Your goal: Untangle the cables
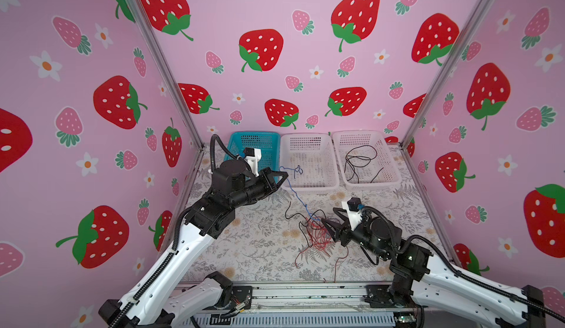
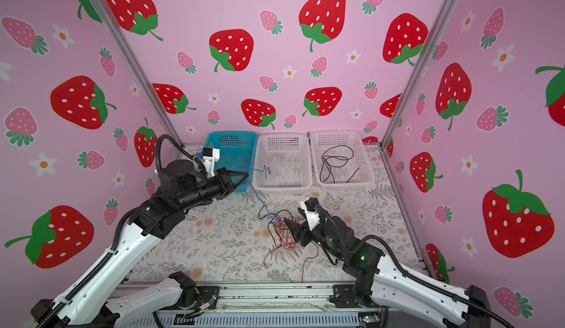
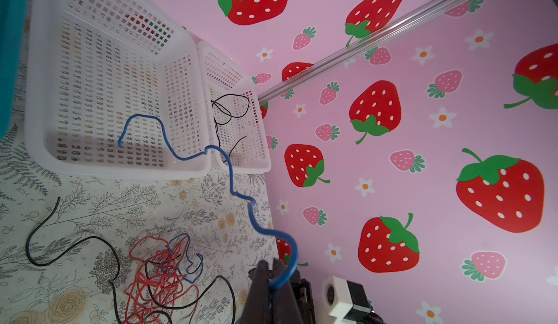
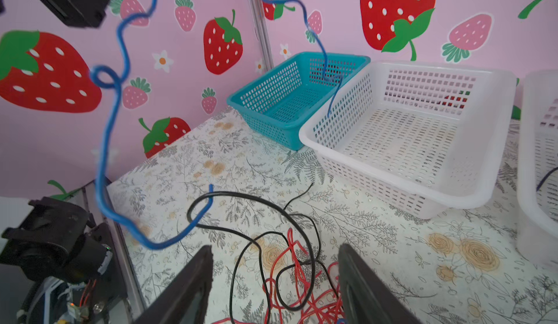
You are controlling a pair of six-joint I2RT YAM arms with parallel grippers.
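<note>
The left gripper (image 1: 286, 175) is up off the table, pinched shut on the blue cable (image 1: 298, 196). The cable's short end curls out toward the middle white basket (image 1: 308, 186), and its long part hangs in the air above the tangle on the floral tabletop (image 1: 244, 250). There the red cable (image 1: 318, 239) lies in a heap with a black cable (image 4: 247, 197) looped through it. The right gripper (image 1: 331, 221) hovers well above that heap, jaws spread apart and clamping nothing. A second black cable (image 1: 359, 158) lies coiled in the right white basket (image 1: 373, 184). The teal basket (image 1: 260, 144) stands just behind the left gripper.
</note>
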